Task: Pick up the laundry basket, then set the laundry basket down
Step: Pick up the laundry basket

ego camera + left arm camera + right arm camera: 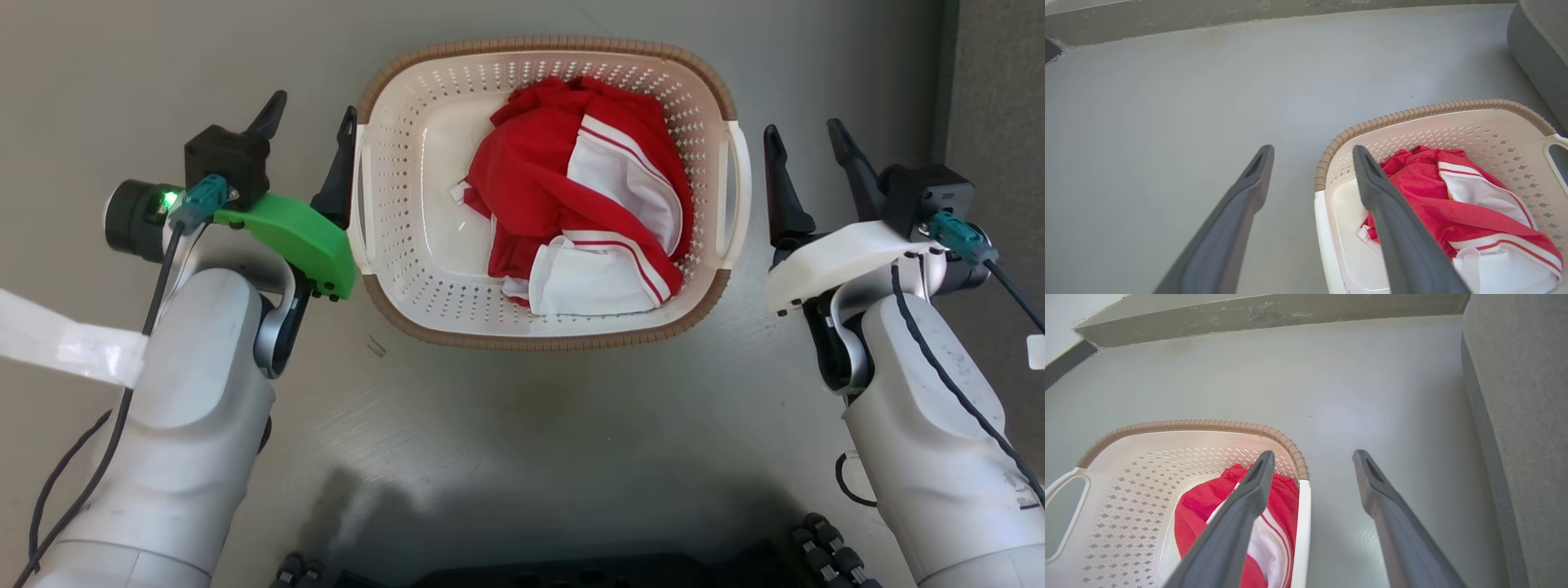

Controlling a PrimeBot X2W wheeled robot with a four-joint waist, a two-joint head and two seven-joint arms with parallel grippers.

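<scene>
1. Left gripper (313, 113), mid-left of head frame: jaws spread, holding nothing. Inner finger is just beside the left handle (360, 196); can't tell if it touches.
2. Laundry basket (408, 147), upper centre, sits on the grey floor (522, 425) between both grippers. Red-and-white garment (555, 188) is bunched inside.
3. Right gripper (804, 131), mid-right: jaws spread, empty, near the right handle (739, 196) with a gap.
4. Handling, a guess: stiff plastic, light load, probably smooth. It is wide, so grip both white side handles and lift evenly or it tips.
5. Pose: forearms rise from the lower corners, fingers point to frame top, flanking the basket. In each wrist view, one finger overlaps the basket, the other the floor.
</scene>
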